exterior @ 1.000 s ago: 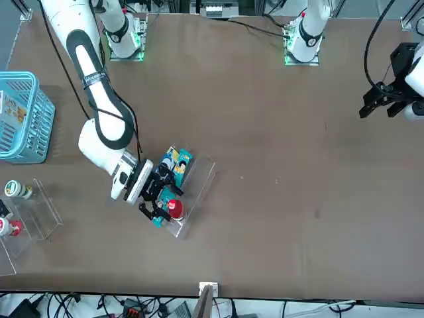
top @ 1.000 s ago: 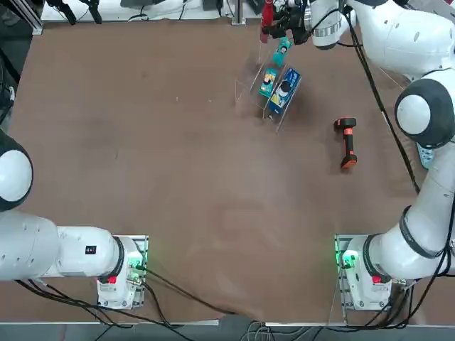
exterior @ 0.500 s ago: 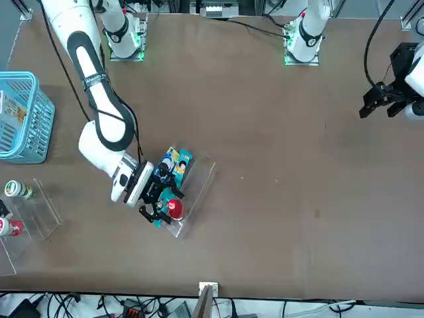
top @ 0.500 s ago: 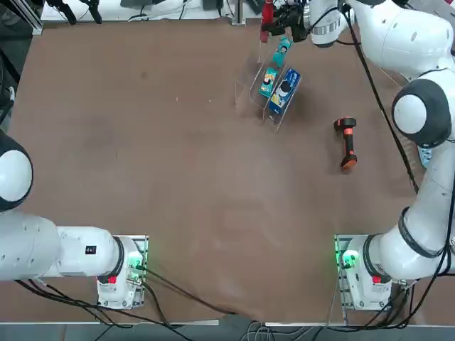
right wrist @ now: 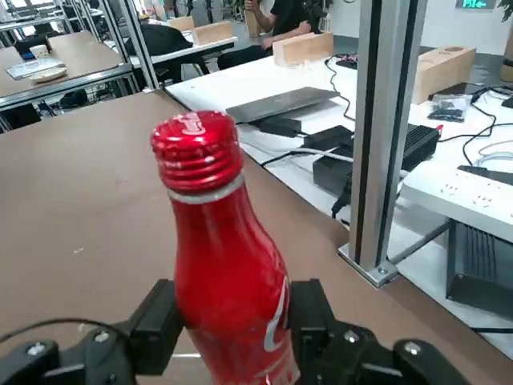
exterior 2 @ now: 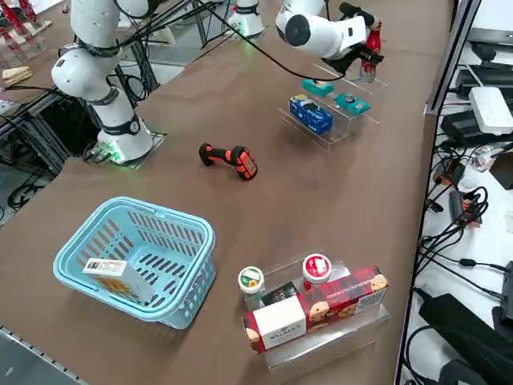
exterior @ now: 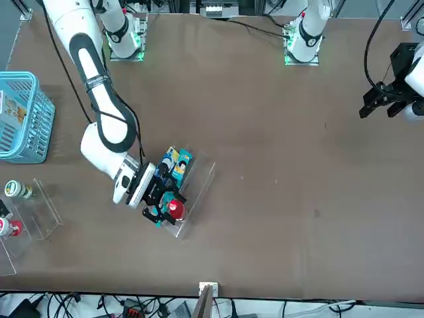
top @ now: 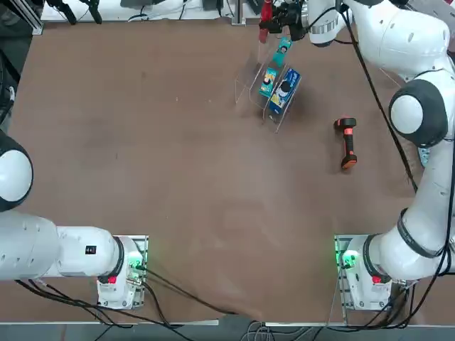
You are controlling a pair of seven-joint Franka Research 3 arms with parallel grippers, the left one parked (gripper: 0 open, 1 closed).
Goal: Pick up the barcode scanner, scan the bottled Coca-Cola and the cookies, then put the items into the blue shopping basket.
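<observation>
The right claw [right wrist: 232, 325] has narrowed onto the bottled Coca-Cola [right wrist: 224, 273] (earlier wide); fingers now flank its body.

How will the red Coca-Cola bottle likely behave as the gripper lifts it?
The Coca-Cola bottle looks rigid, so it should not deform. Its glossy, rounded body may slip or twist between the right gripper's fingers. Tall and slim, it could tip when set down.

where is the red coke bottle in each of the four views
Top view: the red bottle is at the top edge, right of centre, beside the right gripper.
Front view: only its red cap shows, low and left of centre, at the gripper.
Right side view: top, right of centre.
Right wrist view: fills the centre, between the two fingers.
Shared landmark: the clear rack of snack packets next to it.
</observation>
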